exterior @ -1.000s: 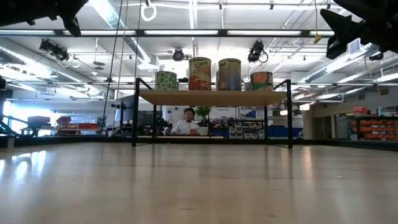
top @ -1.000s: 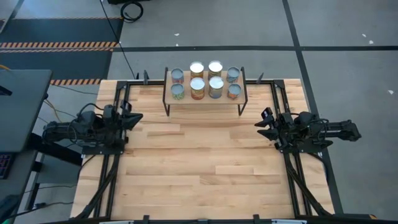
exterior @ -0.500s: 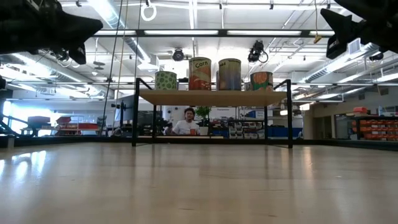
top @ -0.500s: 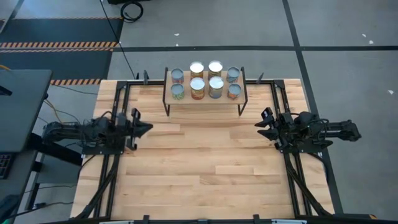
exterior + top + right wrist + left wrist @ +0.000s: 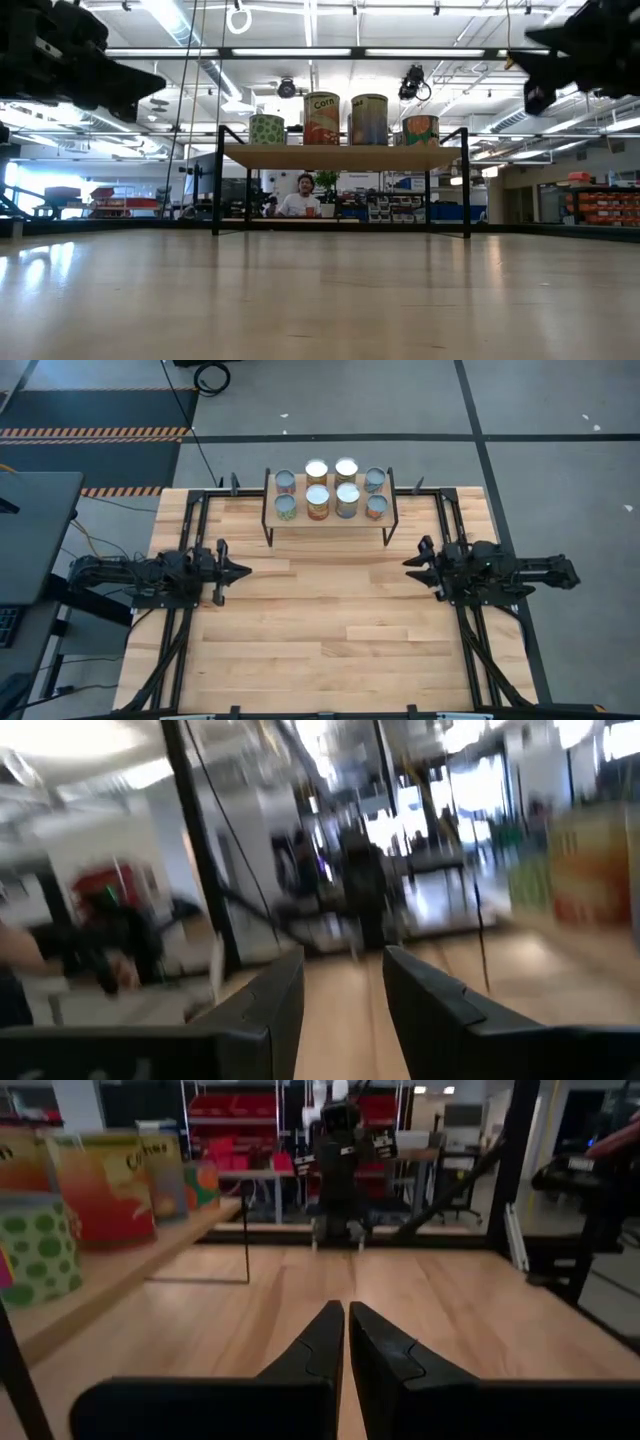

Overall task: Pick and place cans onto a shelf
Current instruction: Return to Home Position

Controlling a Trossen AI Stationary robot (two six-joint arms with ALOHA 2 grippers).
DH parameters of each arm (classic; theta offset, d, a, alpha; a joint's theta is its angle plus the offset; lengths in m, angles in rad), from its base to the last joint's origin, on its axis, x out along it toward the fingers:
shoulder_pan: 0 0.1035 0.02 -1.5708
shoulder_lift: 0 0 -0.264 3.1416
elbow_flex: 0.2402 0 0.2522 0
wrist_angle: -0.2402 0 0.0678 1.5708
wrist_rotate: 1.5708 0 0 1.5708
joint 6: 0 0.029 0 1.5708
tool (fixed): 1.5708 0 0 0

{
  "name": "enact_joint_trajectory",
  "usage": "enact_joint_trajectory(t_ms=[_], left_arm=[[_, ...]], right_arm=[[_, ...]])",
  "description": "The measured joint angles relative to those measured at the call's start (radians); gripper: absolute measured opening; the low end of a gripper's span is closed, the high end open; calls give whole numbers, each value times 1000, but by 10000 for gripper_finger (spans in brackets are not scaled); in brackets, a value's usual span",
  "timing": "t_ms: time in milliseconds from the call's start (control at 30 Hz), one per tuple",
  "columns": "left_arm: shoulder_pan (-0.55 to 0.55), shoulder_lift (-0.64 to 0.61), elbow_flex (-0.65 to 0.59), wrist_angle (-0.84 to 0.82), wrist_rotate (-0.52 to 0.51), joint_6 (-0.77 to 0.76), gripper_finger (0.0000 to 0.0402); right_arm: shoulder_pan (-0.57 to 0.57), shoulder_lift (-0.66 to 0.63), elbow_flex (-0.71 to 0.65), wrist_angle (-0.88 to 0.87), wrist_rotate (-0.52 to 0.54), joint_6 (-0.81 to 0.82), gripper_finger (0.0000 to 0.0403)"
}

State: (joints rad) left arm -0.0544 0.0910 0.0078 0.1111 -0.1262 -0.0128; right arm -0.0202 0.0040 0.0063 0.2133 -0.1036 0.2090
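Observation:
Eight cans stand upright in two rows on the shelf, a light-wood board on black legs at the table's far middle. The low view shows the cans on the shelf board, and the left wrist view shows them on the board. My left gripper is shut and empty, above the table near its left side, short of the shelf. My right gripper is open and empty near the right side. Its fingers show apart in the right wrist view.
Black frame rails run along the table's left and right sides. The bare wooden tabletop lies between the two arms and in front of the shelf. A person sits in the room beyond the table.
My left gripper has gone toward the table's right and near edges and has come down. My right gripper has shifted a little toward the table's left. The cans and the shelf have stayed put.

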Motion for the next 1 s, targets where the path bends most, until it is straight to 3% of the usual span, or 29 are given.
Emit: enact_joint_trajectory(t_ms=[167,567,900,1000], left_arm=[[0,0,0,-44,0,-1,27],[0,-1,0,-43,0,-1,27],[5,-88,-1,-8,0,-2,27],[1,-89,-1,-37,-53,1,28]], right_arm=[[-8,1,0,-186,3,1,145],[-14,9,0,-183,42,-2,145],[-14,9,0,-182,41,-2,145],[-14,9,0,-182,38,-2,145]])
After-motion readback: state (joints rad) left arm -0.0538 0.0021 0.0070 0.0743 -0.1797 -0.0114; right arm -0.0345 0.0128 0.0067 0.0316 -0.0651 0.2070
